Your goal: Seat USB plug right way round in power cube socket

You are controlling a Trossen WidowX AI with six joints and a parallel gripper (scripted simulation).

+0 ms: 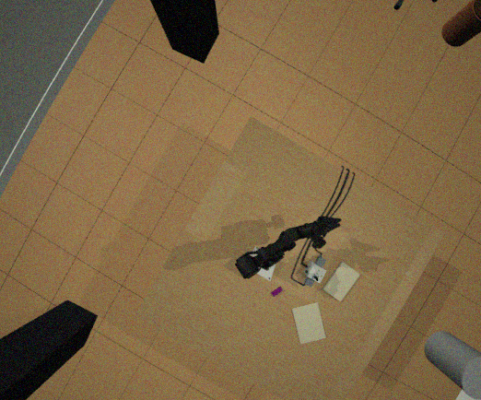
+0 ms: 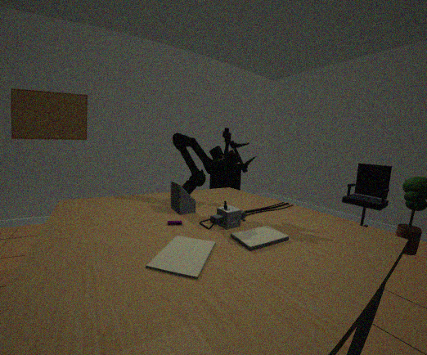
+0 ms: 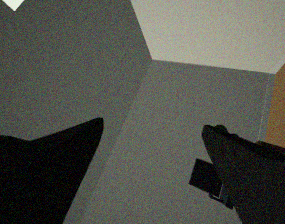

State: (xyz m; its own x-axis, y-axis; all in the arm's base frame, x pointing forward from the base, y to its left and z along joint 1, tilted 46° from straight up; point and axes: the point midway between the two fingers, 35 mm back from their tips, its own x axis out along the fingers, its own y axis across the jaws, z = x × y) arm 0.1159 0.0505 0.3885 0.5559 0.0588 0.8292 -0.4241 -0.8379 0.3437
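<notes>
The power cube [image 1: 314,270] [image 2: 231,217] is a small light grey box standing on the table [image 1: 232,313] [image 2: 100,262]. A small dark USB plug [image 2: 225,205] stands upright out of its top. Which way round the plug faces and how deep it sits are too small to tell. My gripper [image 2: 252,150] [image 3: 153,126] is open, with nothing between its fingers. It is raised well above the table, away from the cube and plug, and points up toward the room. The wrist view shows walls and ceiling, not the cube.
Grey-blue blocks and black cables [image 1: 338,195] [image 2: 267,209] adjoin the cube. Two pale flat slabs [image 1: 309,323] [image 2: 183,257] lie nearby, one beside the cube. A small purple block [image 1: 276,291] [image 2: 174,222] and a grey wedge-shaped stand [image 2: 182,199] are on the cube's other side.
</notes>
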